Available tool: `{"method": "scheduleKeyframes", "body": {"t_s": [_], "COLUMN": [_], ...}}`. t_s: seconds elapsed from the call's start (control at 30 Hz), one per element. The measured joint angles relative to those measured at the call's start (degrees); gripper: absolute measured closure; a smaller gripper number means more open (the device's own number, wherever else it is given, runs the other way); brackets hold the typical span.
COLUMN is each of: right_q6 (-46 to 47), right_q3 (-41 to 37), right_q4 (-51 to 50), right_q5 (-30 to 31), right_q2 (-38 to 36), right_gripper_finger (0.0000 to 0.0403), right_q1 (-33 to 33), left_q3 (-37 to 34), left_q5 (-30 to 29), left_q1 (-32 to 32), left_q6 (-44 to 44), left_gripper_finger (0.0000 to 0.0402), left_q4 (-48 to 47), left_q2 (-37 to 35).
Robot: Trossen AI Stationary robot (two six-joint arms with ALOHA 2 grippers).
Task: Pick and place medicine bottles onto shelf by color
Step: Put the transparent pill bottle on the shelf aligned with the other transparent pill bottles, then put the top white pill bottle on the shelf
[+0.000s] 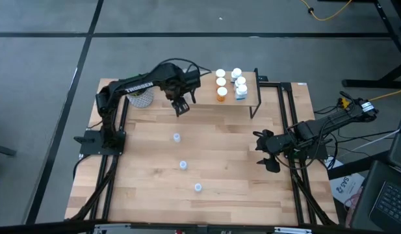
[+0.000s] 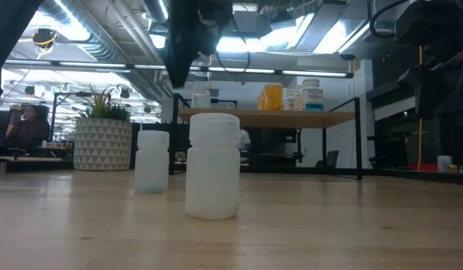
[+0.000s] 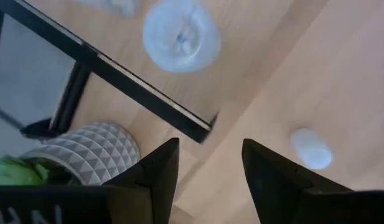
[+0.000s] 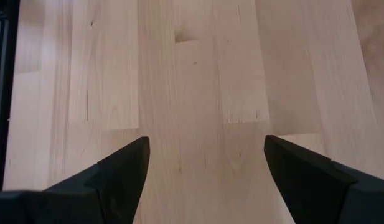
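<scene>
Wood tabletop [image 1: 226, 169] has three pale bottles [image 1: 183, 165] loose mid-table; the rest sit on the shelf [image 1: 249, 99]. Left gripper [image 1: 181, 107] hovers near the shelf's edge, jaws apart, empty. Right gripper [image 1: 266, 154] waits wide open at the table's right side. They look light, slick plastic and tippy, so I'd pinch mid-body.

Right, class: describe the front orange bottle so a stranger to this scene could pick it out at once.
Find the raised wooden shelf at the table's far edge. A cluster of small bottles stands on it. The front orange bottle is at the cluster's near-left corner, with more orange-bodied ones behind it.
</scene>
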Motion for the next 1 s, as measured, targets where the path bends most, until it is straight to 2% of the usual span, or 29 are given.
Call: {"method": "scheduleKeyframes", "body": {"t_s": [0.13, 0.43, 0.83, 1.0], "right_q6": [0.0, 0.1, 0.0, 0.1], "right_q3": [0.0, 0.0, 0.0, 0.0], "right_q4": [0.0, 0.0, 0.0, 0.0], "right_q5": [0.0, 0.0, 0.0, 0.0], "right_q2": [0.0, 0.0, 0.0, 0.0], "right_gripper_finger": [0.0085, 0.0085, 0.0085, 0.0085], "right_q1": [0.0, 0.0, 0.0, 0.0], "left_q3": [-3.2, -3.4, -3.4, -3.4], "left_q5": [-0.3, -3.9, -4.8, -3.3], "left_q1": [0.3, 0.9, 1.6, 1.7], "left_q6": [0.2, 3.3, 3.4, 3.3], "left_gripper_finger": [0.0233, 0.0233, 0.0233, 0.0234], "left_q4": [4.4, 12.0, 11.6, 7.2], "left_q2": [0.1, 0.1, 0.0, -0.7]}}
